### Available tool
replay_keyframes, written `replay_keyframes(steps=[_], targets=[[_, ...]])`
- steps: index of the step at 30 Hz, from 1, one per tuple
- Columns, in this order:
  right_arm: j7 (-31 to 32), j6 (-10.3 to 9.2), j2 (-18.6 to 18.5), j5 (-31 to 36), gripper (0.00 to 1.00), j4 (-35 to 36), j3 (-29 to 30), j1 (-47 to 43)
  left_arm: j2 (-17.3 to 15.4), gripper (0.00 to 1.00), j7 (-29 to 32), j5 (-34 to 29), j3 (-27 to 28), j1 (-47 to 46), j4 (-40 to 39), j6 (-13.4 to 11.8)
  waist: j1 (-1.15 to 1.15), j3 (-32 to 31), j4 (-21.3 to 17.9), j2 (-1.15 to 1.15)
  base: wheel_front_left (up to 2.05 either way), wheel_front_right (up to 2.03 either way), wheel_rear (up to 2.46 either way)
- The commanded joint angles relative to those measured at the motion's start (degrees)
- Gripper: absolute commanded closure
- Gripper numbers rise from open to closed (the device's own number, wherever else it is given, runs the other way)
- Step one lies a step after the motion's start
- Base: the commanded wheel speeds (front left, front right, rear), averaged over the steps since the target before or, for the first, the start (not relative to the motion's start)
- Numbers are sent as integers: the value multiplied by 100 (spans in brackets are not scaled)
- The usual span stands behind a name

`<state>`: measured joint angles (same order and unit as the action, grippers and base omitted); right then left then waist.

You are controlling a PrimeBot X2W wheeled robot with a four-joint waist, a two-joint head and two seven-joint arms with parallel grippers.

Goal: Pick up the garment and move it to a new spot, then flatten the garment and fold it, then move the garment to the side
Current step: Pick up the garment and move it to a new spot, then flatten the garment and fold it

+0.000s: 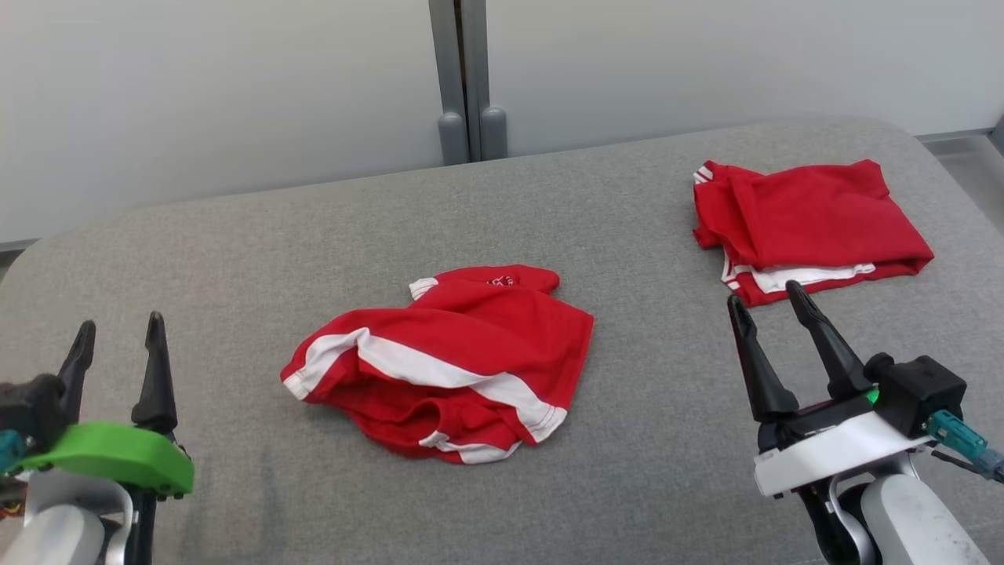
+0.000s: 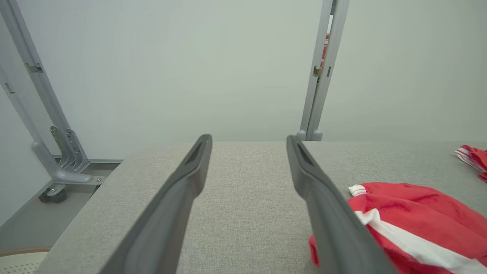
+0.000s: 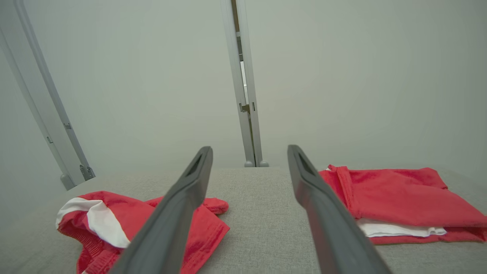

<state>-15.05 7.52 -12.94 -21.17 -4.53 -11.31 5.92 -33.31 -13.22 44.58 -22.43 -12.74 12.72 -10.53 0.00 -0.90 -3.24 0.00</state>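
A crumpled red garment (image 1: 447, 361) with white stripes lies bunched in the middle of the grey padded table (image 1: 235, 259). My left gripper (image 1: 121, 322) hovers open at the near left, well clear of the cloth, nothing between its fingers. In the left wrist view the gripper (image 2: 249, 137) stands wide, with the garment (image 2: 418, 213) just right of its right finger. My right gripper (image 1: 762, 292) is open at the near right, empty. The right wrist view has the gripper (image 3: 249, 147) between the crumpled garment (image 3: 125, 207) on its left and a folded one on its right.
A second red garment (image 1: 816, 212), folded flat with a white layer showing, lies at the far right of the table, just beyond my right fingertips (image 3: 399, 194). A pale wall with a grey post (image 1: 463, 78) stands behind the table's rounded far edge.
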Motion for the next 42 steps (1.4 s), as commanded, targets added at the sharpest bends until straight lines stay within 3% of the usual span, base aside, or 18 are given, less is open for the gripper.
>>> replay_keyframes(steps=[1, 4, 7, 17, 23, 30, 35, 42], targets=[[-13, -6, 18, -14, 0, 6, 15, -87, 81, 0, -114, -160, 111, 182, -112, -112, 0, 14, -1, 0, 0, 0, 0], [-13, -6, 22, -73, 0, -17, -31, -133, 432, 0, -202, -529, 543, 524, -466, -233, 0, 39, -3, 0, 0, 0, 0], [-13, -6, 26, -118, 0, -58, -54, -171, 789, 0, -196, -1022, 959, 887, -779, -138, 0, 67, 21, 0, 0, 0, 0], [-4, -6, -138, -228, 0, -277, -401, 25, 1641, 0, -196, -1990, 1798, 1221, -847, 576, 0, 132, 98, 0, 0, 0, 0], [1408, -3, -70, -1515, 0, -879, -1160, 352, 1997, 0, -196, -2285, 2055, 1112, -685, 910, 0, 240, 283, 0, 0, 0, 0], [3008, -2, 162, -3083, 0, -1656, -1476, 876, 2373, 0, -196, -2581, 2240, 915, -503, 1215, 0, 402, 709, 0, 0, 0, 0], [3314, -3, 232, -3444, 0, -2122, -1401, 1110, 2596, 0, -196, -2659, 2376, 795, -380, 1424, 0, 525, 1031, 0, 0, 0, 0], [3252, -3, 429, -3749, 0, -2503, -1222, 1338, 2762, 0, -196, -2830, 2555, 704, -294, 1585, 0, 734, 1266, 0, 0, 0, 0]])
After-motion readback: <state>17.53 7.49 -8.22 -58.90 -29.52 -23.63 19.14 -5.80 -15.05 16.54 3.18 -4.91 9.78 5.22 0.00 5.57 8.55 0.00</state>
